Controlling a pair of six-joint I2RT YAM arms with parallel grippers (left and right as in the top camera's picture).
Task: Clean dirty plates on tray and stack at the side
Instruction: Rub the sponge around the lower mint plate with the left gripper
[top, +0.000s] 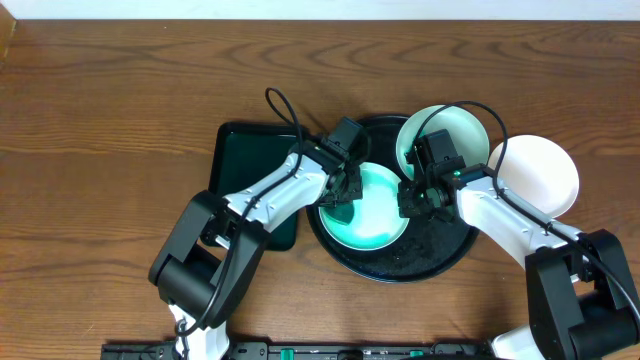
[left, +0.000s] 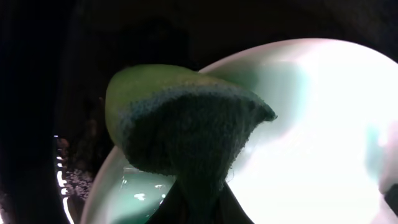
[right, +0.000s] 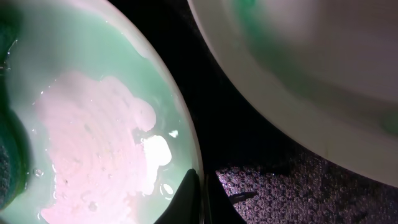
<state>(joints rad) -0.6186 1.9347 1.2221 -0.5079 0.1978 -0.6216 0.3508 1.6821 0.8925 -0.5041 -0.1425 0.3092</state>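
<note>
Black tray is your reference; everything here is placed against it. Inside it, left of centre, the mint plate looks mid-scrub. A wet green film covers most of it, so it's not clean yet. Left jaws are clamped shut on the sponge, pressed onto that plate's left side. Right jaws are pinched closed on the same plate's right rim — steadying it, I'd say. Second plate sits tilted over the tray's upper-right rim with a faint green tint inside; count it as not done. White plate is on the tabletop just right of the tray and looks clean — likely the start of your stack. My read: one of three done, one in progress, one waiting.
</note>
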